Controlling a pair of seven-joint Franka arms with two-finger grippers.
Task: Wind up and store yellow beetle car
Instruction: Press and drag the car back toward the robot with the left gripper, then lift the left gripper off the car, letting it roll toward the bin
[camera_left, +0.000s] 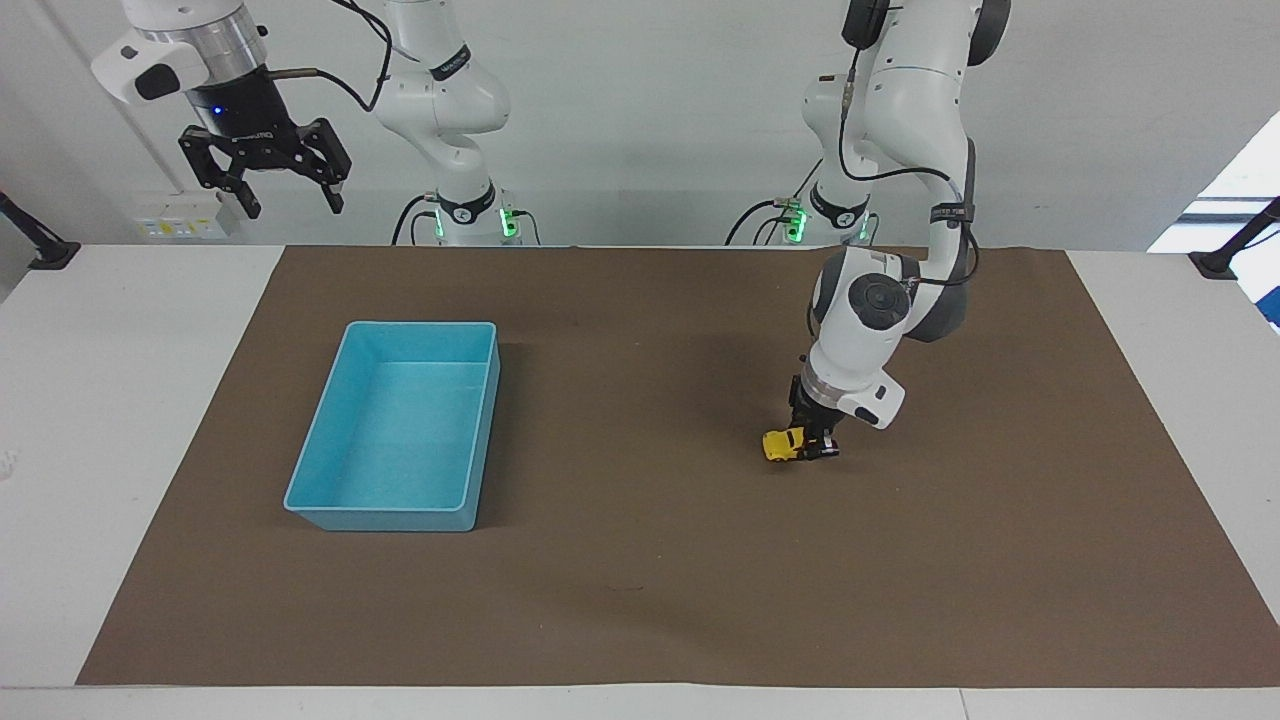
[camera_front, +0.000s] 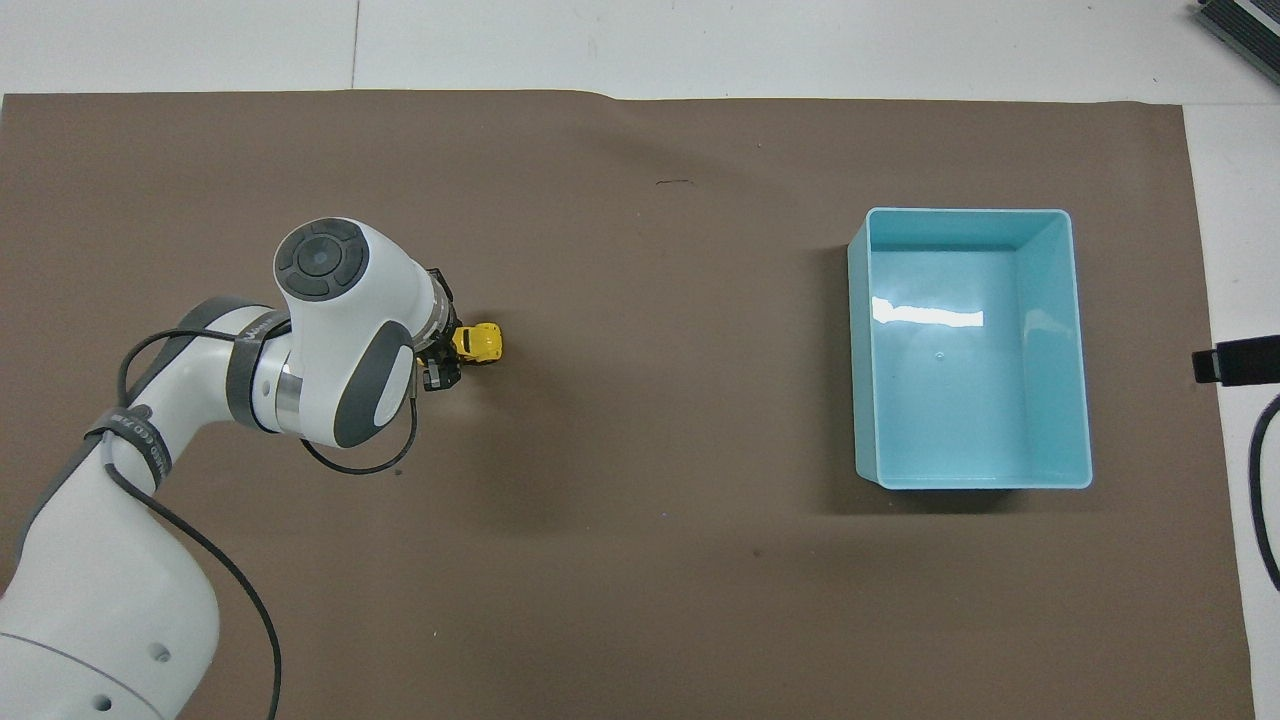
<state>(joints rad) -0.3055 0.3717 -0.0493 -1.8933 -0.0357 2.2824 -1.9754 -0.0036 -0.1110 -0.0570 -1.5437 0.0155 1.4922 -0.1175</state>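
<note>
The yellow beetle car (camera_left: 783, 445) is a tiny toy standing on the brown mat, toward the left arm's end of the table; it also shows in the overhead view (camera_front: 479, 343). My left gripper (camera_left: 812, 443) is down at the mat and shut on the car's rear end, its wrist hiding much of the fingers in the overhead view (camera_front: 443, 355). My right gripper (camera_left: 266, 172) is open and empty, held high above the right arm's corner of the table, where the arm waits.
An empty light-blue bin (camera_left: 400, 425) stands on the brown mat (camera_left: 640, 580) toward the right arm's end; it also shows in the overhead view (camera_front: 970, 345). White table surface borders the mat.
</note>
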